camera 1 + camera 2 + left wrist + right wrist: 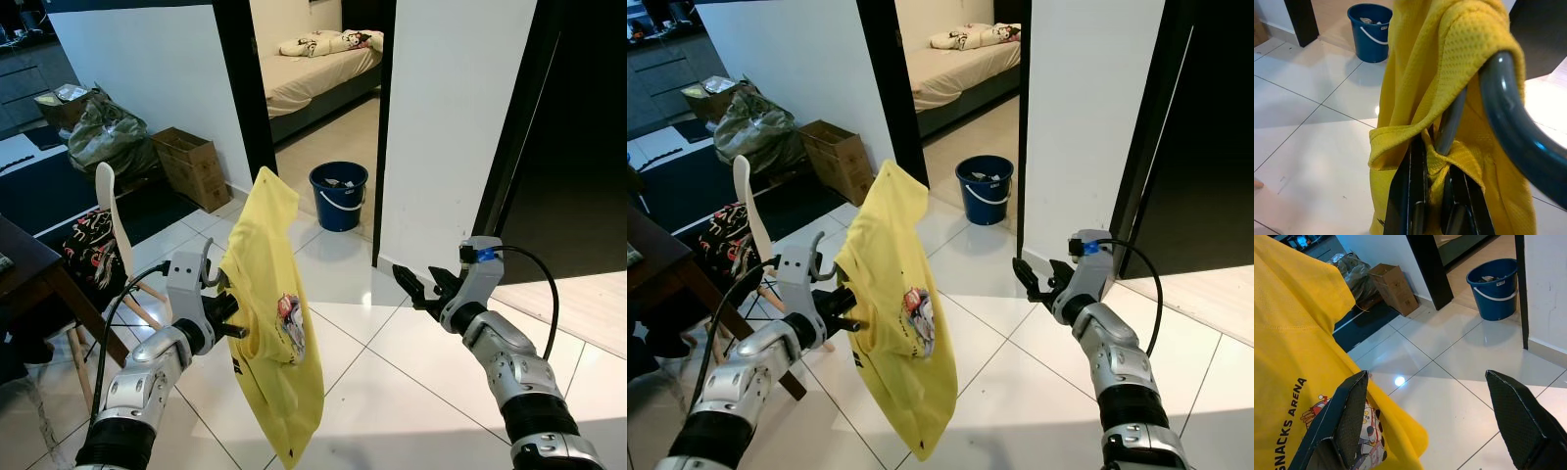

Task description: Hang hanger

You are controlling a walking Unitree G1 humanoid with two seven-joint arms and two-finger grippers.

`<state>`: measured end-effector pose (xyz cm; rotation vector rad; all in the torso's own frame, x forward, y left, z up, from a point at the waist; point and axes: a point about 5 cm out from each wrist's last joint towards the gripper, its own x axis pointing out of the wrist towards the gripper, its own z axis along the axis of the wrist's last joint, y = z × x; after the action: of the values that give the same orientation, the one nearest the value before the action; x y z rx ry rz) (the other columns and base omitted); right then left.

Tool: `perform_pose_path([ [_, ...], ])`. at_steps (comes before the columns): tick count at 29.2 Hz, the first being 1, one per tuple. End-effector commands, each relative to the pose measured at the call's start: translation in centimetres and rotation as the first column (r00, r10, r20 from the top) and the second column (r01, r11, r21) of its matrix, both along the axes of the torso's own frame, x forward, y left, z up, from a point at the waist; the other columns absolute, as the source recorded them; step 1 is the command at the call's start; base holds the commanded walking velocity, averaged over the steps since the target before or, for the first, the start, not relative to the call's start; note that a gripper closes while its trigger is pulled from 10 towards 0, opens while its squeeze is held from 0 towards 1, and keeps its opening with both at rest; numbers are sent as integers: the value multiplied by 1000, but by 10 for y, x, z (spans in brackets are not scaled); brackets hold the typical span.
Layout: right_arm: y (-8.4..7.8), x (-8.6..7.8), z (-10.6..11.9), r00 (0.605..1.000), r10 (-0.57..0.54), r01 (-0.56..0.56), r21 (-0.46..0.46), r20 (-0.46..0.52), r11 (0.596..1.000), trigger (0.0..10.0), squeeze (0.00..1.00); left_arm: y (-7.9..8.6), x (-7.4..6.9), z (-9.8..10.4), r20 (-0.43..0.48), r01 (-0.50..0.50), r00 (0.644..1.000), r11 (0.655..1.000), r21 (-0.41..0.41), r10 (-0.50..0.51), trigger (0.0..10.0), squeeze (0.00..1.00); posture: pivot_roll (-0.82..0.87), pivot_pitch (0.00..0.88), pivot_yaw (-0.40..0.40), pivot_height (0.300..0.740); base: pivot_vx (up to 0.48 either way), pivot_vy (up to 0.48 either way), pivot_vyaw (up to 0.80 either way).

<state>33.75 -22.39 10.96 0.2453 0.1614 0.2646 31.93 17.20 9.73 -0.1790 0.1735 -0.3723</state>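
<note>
Above the tiled floor (392, 372), the left tool (233, 315) pinches the yellow-shirted hanger (1508, 112); the right tool (419, 286) gapes wide, empty.

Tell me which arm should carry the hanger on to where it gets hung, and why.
Left. The left gripper is already shut on the grey hanger with the yellow shirt draped over it. The right gripper is open and holds nothing, apart from the shirt.

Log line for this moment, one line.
left gripper: shut on hanger with yellow shirt | right gripper: open, empty | location: tiled floor facing doorway
</note>
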Motion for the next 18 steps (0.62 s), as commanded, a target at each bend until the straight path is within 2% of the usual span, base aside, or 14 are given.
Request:
perform_pose_path([
  [1,5,2,-1,1000,9,-9,24,-5,1000,10000,0,5,3,5,16,-17,1000,1000,-11,17,10000,0,18,0,91,740,0,0,0],
  [18,5,2,0,1000,13,-13,17,-2,1000,10000,0,5,3,5,19,-11,1000,1000,-10,11,10000,0,20,0,88,740,0,0,0],
])
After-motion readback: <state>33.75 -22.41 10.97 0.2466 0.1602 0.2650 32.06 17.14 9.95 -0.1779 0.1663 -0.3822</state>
